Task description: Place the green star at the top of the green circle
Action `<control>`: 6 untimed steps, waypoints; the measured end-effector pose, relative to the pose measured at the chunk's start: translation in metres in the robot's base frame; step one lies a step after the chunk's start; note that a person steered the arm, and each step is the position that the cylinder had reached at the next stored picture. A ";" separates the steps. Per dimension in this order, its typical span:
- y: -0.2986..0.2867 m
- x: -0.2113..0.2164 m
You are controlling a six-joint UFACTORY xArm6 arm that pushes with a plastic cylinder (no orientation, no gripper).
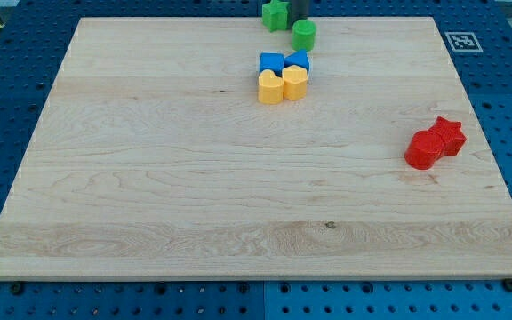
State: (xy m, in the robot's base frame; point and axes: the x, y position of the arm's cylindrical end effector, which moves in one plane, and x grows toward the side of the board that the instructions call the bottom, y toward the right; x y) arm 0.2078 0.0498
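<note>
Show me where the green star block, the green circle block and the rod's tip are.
green star block (275,14), camera view, centre of its top face.
green circle block (304,35), camera view, middle of its round top.
my tip (300,20), camera view, rod's lowest visible end, between both.

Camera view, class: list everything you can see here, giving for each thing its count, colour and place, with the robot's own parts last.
Wooden board: one, pale wood, filling the view.
Green star block: one, green, top edge, centre.
Green circle block: one, green, just below-right of the star.
Blue blocks: two, blue, side by side below the circle; shapes unclear.
Yellow blocks: two, yellow, touching the blue pair's lower side.
Red blocks: two, red, touching, the view's right.
Marker tag: one, black-white, top right corner.
My tip: one dark rod, between star and circle.
</note>
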 end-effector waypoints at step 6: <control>-0.093 -0.015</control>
